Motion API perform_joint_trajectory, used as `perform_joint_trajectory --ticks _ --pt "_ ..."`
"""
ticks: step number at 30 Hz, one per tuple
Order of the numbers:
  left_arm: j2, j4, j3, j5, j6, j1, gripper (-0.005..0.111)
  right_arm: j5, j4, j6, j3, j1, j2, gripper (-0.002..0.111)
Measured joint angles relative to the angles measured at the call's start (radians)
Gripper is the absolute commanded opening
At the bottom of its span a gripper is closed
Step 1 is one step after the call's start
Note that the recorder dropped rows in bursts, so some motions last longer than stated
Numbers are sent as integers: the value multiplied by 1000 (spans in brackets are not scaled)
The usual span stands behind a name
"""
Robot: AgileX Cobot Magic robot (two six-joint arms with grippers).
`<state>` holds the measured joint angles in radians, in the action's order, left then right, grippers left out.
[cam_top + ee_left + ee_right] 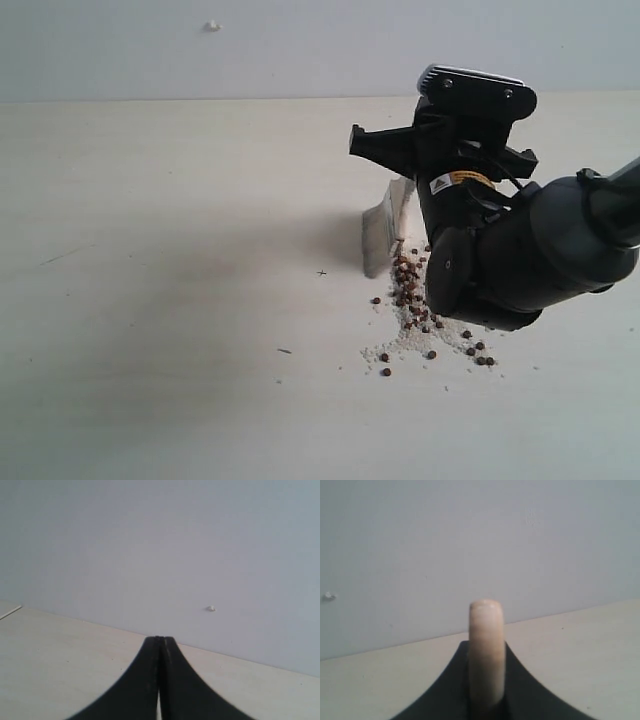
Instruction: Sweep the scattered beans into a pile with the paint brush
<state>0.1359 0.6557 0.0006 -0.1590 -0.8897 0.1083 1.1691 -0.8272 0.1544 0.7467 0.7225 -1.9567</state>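
The paint brush (378, 232) stands with its off-white bristles on the table and the silver ferrule above them, just left of the beans (410, 292). The beans lie in a loose streak mixed with white crumbs, trailing to the lower right. My right gripper (388, 146) is shut on the brush's handle from the side. In the right wrist view the pale handle end (486, 645) sticks up between the black fingers of the right gripper (486, 643). My left gripper (160, 640) is shut and holds nothing. It does not show in the exterior view.
The pale wooden table (160, 300) runs back to a grey wall with a small white speck (212, 26). My right arm's bulky dark body (530, 250) hangs over the beans' right side and hides part of them. A few dark marks dot the tabletop.
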Motion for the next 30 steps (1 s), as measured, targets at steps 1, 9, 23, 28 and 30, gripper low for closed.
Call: perform_joint_trajectory --ticks 1,9,23,28,30 --pt "0 0 0 0 0 0 0 0 -2 13 0 0 0 0" --pt "0 0 0 0 0 0 0 0 -2 41 0 0 0 0" --pt "0 0 0 0 0 0 0 -59 87 32 -33 0 181 0" --pt "0 0 0 0 0 0 0 -1 112 17 -153 0 296 0" --pt "0 0 0 0 0 0 0 22 99 54 -226 0 346 0"
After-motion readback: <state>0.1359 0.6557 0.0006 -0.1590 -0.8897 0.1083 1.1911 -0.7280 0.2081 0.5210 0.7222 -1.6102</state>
